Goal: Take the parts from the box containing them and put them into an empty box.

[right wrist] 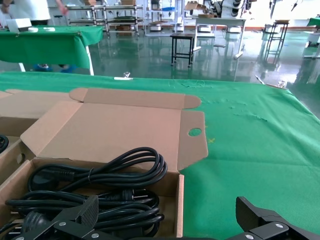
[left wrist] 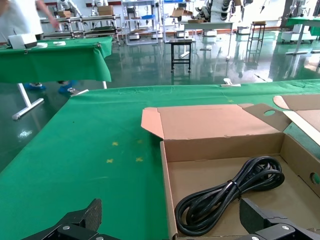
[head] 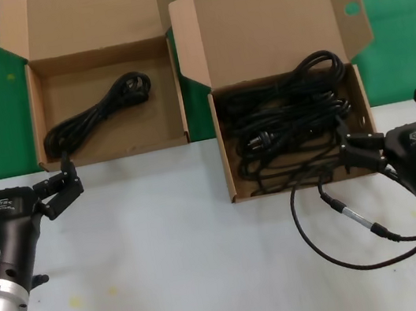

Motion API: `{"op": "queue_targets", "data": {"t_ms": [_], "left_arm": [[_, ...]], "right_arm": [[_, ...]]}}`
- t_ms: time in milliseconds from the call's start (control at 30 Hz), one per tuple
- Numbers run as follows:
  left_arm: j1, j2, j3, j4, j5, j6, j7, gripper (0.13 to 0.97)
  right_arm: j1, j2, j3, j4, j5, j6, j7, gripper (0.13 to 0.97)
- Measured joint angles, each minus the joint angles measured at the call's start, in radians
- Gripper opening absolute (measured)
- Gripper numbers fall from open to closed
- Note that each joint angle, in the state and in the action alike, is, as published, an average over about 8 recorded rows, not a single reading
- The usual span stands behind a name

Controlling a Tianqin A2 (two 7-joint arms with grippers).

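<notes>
A box with an oval-holed lid flap (head: 266,26) stands at centre right and holds several black power cords (head: 291,125); they also show in the right wrist view (right wrist: 100,175). The wide box (head: 35,112) at the back left holds one wound cord (head: 97,110), also seen in the left wrist view (left wrist: 230,195). My left gripper (head: 21,177) is open and empty, low over the table just in front of that box's front-left corner. My right gripper (head: 395,128) is open and empty, beside the front-right corner of the centre-right box.
A thin black cable with a silver connector (head: 354,215) loops over the white table (head: 177,256) in front of the centre-right box, by my right arm. Green cloth (head: 402,27) lies behind and beside the boxes. Both lids stand open at the back.
</notes>
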Motion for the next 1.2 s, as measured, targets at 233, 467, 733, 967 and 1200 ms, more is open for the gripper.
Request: {"op": "queue_targets", "data": {"t_ms": [233,467,733,967,1200], "left_arm": [[0.0,0.0,0.0,0.0,0.0,0.0,0.0,0.966],[0.0,0.0,0.0,0.0,0.0,0.0,0.0,0.966],[0.0,0.0,0.0,0.0,0.0,0.0,0.0,0.966],[0.0,0.0,0.0,0.0,0.0,0.0,0.0,0.966],[0.0,0.0,0.0,0.0,0.0,0.0,0.0,0.966]], "right_arm": [[0.0,0.0,0.0,0.0,0.0,0.0,0.0,0.966],[0.0,0.0,0.0,0.0,0.0,0.0,0.0,0.966],[0.0,0.0,0.0,0.0,0.0,0.0,0.0,0.966],[0.0,0.0,0.0,0.0,0.0,0.0,0.0,0.966],[0.0,0.0,0.0,0.0,0.0,0.0,0.0,0.966]]}}
